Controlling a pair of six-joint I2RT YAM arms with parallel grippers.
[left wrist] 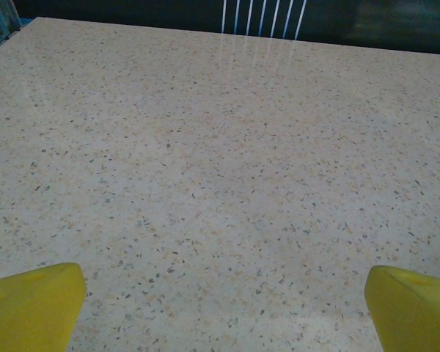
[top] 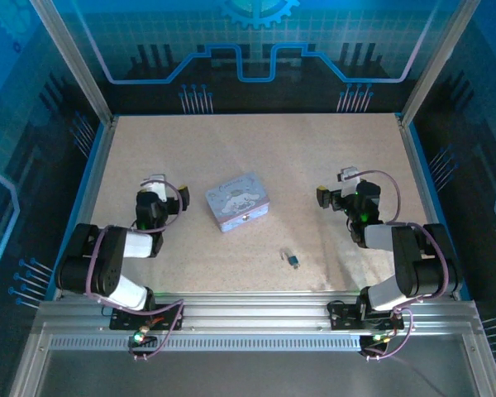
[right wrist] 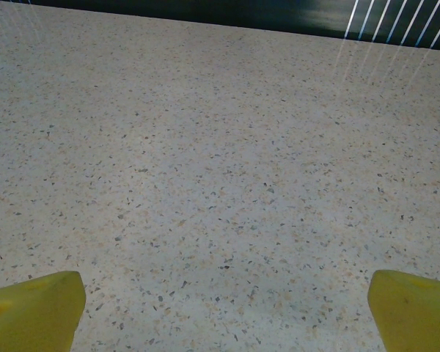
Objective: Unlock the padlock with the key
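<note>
**Mia:** When the yellow fingers (left wrist: 37, 304) stand this far apart, do they hold anything?

**Tom:** No. The left gripper (left wrist: 224, 304) and the right gripper (right wrist: 224, 304) are both wide and hold nothing, with speckled table (right wrist: 220, 147) under them.

**Mia:** Where's the padlock (top: 293, 260)?

**Tom:** The top view shows it. It's tiny and dark blue with a thin silver loop. It lies between the arms, near the front edge, apart from the tin (top: 237, 201), with bare table all around.

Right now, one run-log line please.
left pincer open, empty | right pincer open, empty | tiny teal-bodied padlock untouched on speckled table | unlock not started
</note>
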